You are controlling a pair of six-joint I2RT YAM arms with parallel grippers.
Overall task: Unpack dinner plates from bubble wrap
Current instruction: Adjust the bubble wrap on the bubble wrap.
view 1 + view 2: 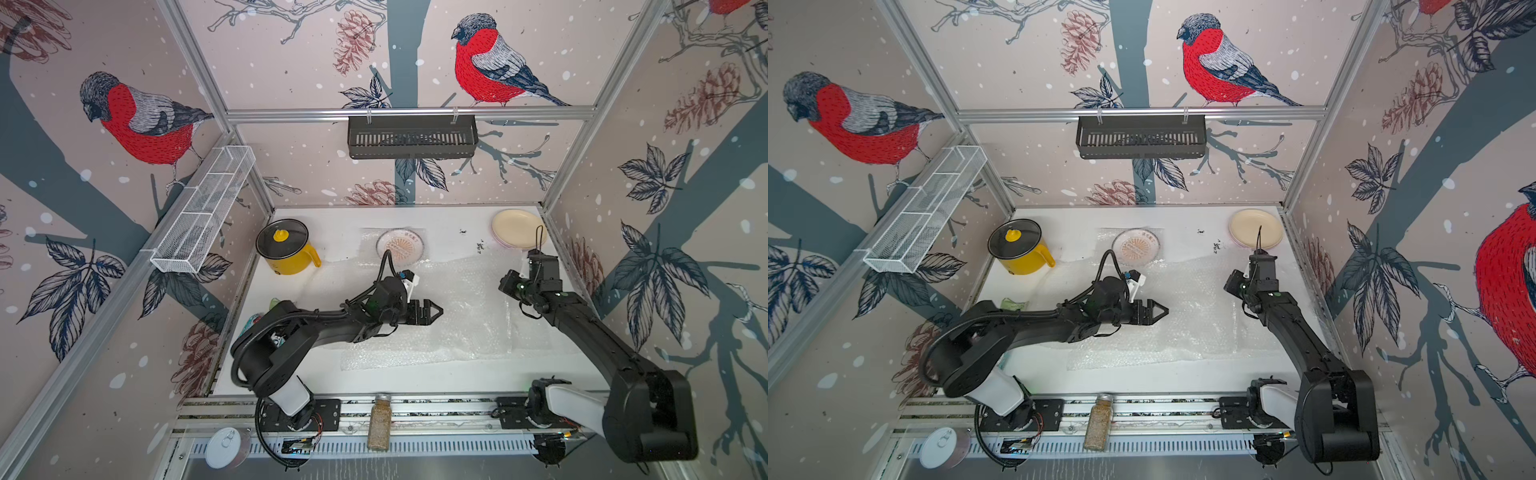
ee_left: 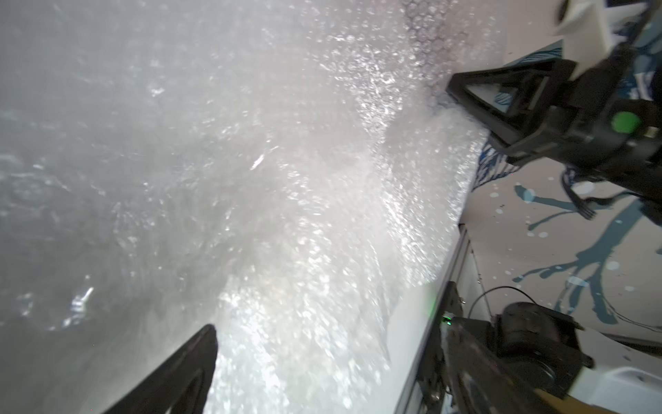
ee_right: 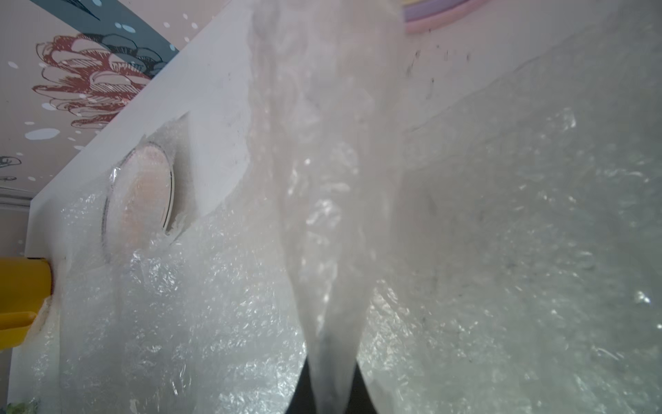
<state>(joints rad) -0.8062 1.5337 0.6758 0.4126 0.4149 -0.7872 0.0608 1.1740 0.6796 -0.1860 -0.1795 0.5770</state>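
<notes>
The right claw (image 3: 331, 392) is clamped tight on a raised pleat of the clear, crinkly bubble wrap sheet (image 1: 457, 332). The right wrist view shows only the dark edges of its fingers (image 3: 360, 389) on either side of the fold, and the tips are lost behind plastic. In both top views that claw is hidden beneath its own wrist, right of centre in the frame. It is just in front of the plate stack in the upper right corner of the white tabletop (image 1: 415, 380).

The plain cream round plate (image 1: 515, 228) tops the stack (a lilac rim (image 3: 430, 9) and a pink rim (image 3: 426, 25) peek out below it, cut off by the frame edge). The white round plate with orange sunburst print (image 1: 401, 245) lies at upper centre, veiled by wrap, and I cannot tell whether it is fully covered.

The left claw (image 1: 432, 311) hangs mid-frame over the sheet, turned on its side, so from above it reads as one arrowhead. Its wrist view catches both fingers, wide apart at the bottom edge, so it is spread wide and grips nothing. It does not touch the sheet.

A yellow pot with a black glass lid (image 1: 286, 249) stands left of the sunburst plate.
</notes>
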